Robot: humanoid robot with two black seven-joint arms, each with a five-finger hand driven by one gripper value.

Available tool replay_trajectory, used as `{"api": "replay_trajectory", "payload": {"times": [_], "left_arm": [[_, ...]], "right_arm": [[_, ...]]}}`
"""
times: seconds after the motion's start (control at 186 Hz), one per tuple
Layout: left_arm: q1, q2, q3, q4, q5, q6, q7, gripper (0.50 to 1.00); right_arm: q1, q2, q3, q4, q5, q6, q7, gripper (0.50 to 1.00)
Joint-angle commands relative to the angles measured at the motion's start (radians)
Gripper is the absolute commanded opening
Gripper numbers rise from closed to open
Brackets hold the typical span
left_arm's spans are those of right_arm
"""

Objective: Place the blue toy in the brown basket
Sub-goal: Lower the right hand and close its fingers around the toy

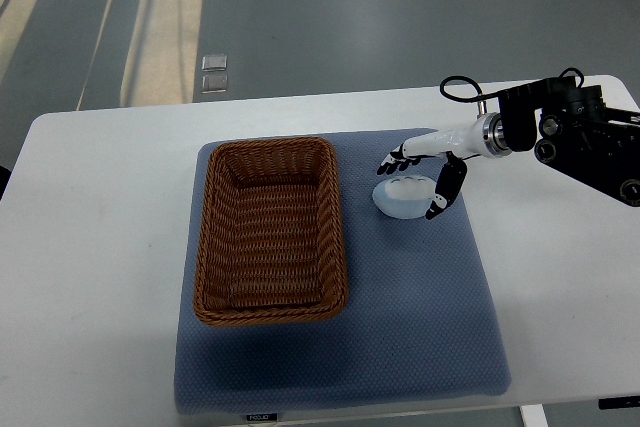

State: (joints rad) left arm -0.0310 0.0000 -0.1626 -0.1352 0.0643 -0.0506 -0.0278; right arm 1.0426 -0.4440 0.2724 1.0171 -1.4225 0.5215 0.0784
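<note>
The blue toy [403,199] is a pale blue, rounded lump lying on the blue mat [400,327], just right of the brown wicker basket [270,230]. The basket's inside shows nothing in it. My right hand [415,179] reaches in from the right and sits over the toy. Its fingers [397,158] are spread along the toy's far side and the thumb [443,190] hangs down at the toy's right side. The hand is open around the toy, and I cannot tell whether it touches it. The left arm is out of view.
The mat lies on a white table [90,247]. My right forearm and its black cable [560,132] lie over the table's far right corner. Grey floor lies beyond the table's far edge.
</note>
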Motion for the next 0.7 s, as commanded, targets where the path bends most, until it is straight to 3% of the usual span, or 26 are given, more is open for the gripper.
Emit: {"api": "replay_trajectory", "payload": {"times": [0.0, 0.097, 0.194, 0.317, 0.447, 0.538, 0.694], "left_arm": [[0.000, 0.000, 0.000, -0.001, 0.000, 0.000, 0.000, 1.000], [-0.001, 0.000, 0.000, 0.000, 0.000, 0.000, 0.000, 1.000], [0.000, 0.000, 0.000, 0.000, 0.000, 0.000, 0.000, 1.000], [0.000, 0.000, 0.000, 0.000, 0.000, 0.000, 0.000, 1.000], [0.000, 0.000, 0.000, 0.000, 0.000, 0.000, 0.000, 1.000], [0.000, 0.000, 0.000, 0.000, 0.000, 0.000, 0.000, 1.000], [0.000, 0.000, 0.000, 0.000, -0.001, 0.000, 0.000, 1.000]], "right_arm": [[-0.016, 0.018, -0.005, -0.002, -0.013, -0.021, 0.000, 0.883], [-0.022, 0.025, -0.009, -0.008, -0.018, -0.040, 0.000, 0.856], [-0.021, 0.025, -0.027, -0.015, -0.033, -0.057, 0.000, 0.789], [-0.021, 0.024, -0.032, -0.015, -0.035, -0.061, 0.001, 0.742], [-0.019, 0.025, -0.038, -0.015, -0.036, -0.061, 0.001, 0.617], [-0.019, 0.025, -0.041, -0.015, -0.036, -0.061, 0.001, 0.500], [-0.015, 0.025, -0.041, -0.015, -0.035, -0.060, 0.003, 0.500]]}}
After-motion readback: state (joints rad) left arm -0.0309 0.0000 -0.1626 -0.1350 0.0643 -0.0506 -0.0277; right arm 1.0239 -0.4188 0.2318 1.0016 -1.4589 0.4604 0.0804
